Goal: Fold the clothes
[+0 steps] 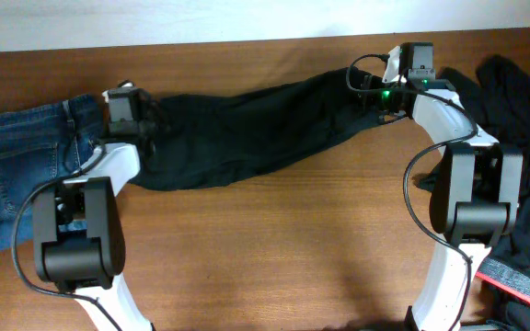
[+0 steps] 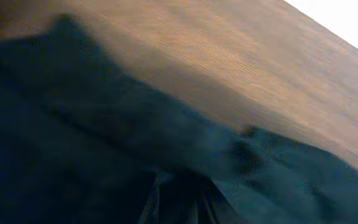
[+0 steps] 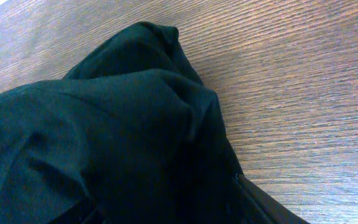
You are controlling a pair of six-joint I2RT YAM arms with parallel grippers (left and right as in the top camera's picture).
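Tabletop [image 1: 274, 230]; jeans [image 1: 26, 156] partly behind left arm [image 1: 76, 230]

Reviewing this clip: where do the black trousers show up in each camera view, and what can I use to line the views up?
Overhead: the black trousers lie stretched across the upper middle of the picture.
Left wrist: the black trousers, blurred, fill the lower left and bottom.
Right wrist: the black trousers, bunched, fill the left and centre.
Shared landmark: the wooden table, whose grain shows beside the cloth in every view.
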